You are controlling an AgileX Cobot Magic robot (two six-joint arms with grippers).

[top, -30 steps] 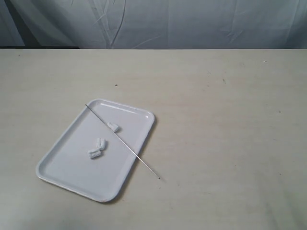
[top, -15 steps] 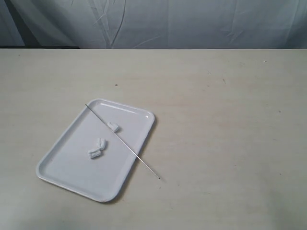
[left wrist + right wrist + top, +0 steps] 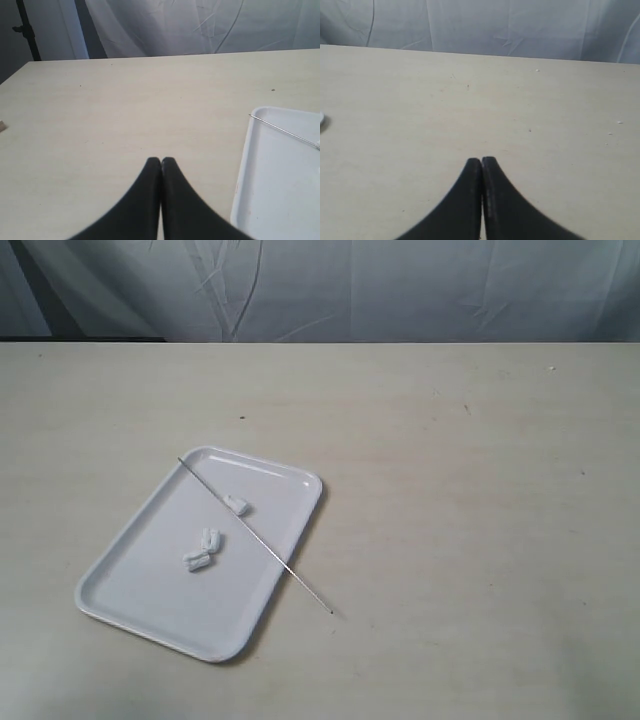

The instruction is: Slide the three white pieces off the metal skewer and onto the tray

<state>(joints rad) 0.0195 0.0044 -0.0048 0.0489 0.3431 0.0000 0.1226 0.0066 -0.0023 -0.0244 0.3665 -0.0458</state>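
The white tray (image 3: pixel 150 590) lies left of centre on the table. The metal skewer (image 3: pixel 290 572) rests slanted across it, its point past the tray's right rim on the table. One white piece (image 3: pixel 237 505) sits by the skewer; I cannot tell if it is threaded on it. Two more white pieces (image 3: pixel 203 549) lie loose on the tray. Neither arm shows in the exterior view. My left gripper (image 3: pixel 161 160) is shut and empty over bare table beside the tray (image 3: pixel 260 200), with the skewer's end (image 3: pixel 280 128) in sight. My right gripper (image 3: pixel 481 160) is shut and empty over bare table.
A pale cloth backdrop (image 3: pixel 400 290) hangs behind the table's far edge. A dark stand (image 3: pixel 27 30) rises beyond the table corner in the left wrist view. A sliver of the tray's rim (image 3: pixel 321 118) shows at the edge of the right wrist view.
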